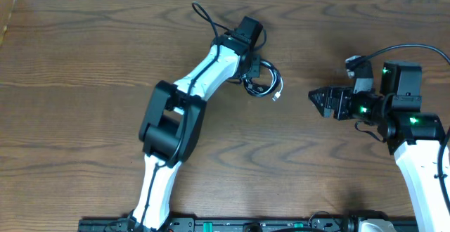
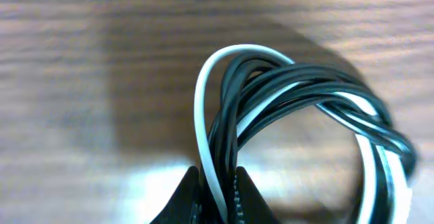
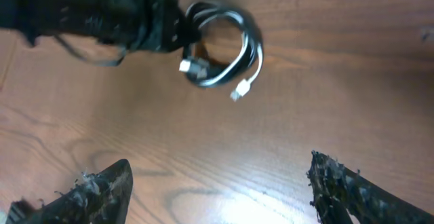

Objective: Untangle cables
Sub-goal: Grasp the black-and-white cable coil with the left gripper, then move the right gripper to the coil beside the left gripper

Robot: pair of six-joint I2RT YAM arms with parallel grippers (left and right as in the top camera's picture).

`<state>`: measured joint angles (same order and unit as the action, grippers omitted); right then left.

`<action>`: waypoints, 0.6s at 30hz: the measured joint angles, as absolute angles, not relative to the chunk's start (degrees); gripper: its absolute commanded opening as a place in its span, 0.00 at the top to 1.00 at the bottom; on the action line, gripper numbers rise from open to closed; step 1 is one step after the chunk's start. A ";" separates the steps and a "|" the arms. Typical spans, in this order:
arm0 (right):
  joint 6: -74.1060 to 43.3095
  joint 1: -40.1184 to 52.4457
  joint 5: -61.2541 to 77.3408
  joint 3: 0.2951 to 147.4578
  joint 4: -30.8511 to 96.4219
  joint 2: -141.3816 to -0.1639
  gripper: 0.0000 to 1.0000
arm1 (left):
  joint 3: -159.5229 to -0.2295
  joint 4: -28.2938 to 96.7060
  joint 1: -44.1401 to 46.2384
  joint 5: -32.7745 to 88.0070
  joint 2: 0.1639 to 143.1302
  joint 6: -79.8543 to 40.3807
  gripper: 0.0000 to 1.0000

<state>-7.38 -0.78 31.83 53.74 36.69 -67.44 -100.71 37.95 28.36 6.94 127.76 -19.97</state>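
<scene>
Left gripper [image 2: 217,187] clamps its jaws on the coiled cables [image 1: 264,79] on the table [image 1: 84,56]; right gripper [image 1: 314,99], jaws apart, faces them.

Left wrist view: cables [image 2: 305,88] run off the bottom edge; left gripper [image 2: 217,194] cropped to its fingertips. Right wrist view blurred (plug ends [image 3: 241,88] indistinct).
</scene>
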 measured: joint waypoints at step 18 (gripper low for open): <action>-17.76 8.97 32.16 53.74 25.21 -71.72 0.90 | -101.65 55.96 28.40 10.02 107.22 -19.75 0.93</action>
